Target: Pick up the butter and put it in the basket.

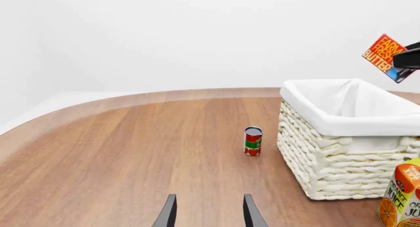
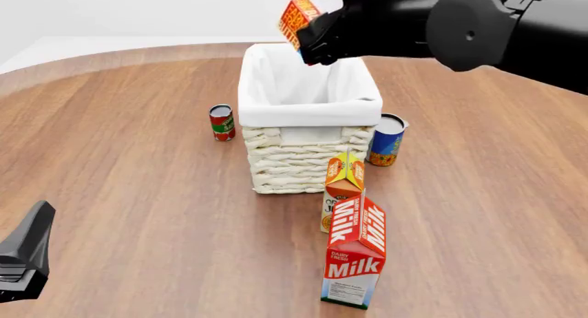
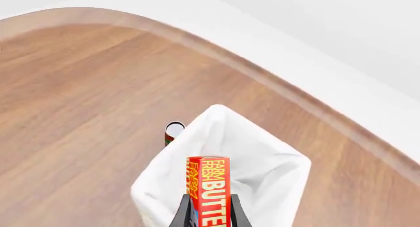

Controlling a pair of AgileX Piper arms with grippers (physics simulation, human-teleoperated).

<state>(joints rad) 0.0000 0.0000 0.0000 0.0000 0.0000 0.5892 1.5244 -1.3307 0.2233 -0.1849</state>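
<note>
Woven wicker basket point(image 2: 303, 163) with smooth white cloth liner point(image 2: 310, 91) — matt wood-grain table point(image 2: 138, 194), printed butter point(image 2: 296, 20) box.

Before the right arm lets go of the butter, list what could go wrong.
1. The butter, pinched in the right gripper, hangs high over the far part of the basket; dropped from there it may strike the rim or bounce out.
2. The fingers grip only one end of the tilted box, so it may tumble on release.
3. A miss could send it toward the red can standing beside the basket.

Wooden table point(image 2: 129, 194), basket point(image 2: 308, 108), milk carton point(image 2: 354, 261), juice carton point(image 2: 343, 191), two cans point(image 2: 222, 122), one seemingly tomato
</note>
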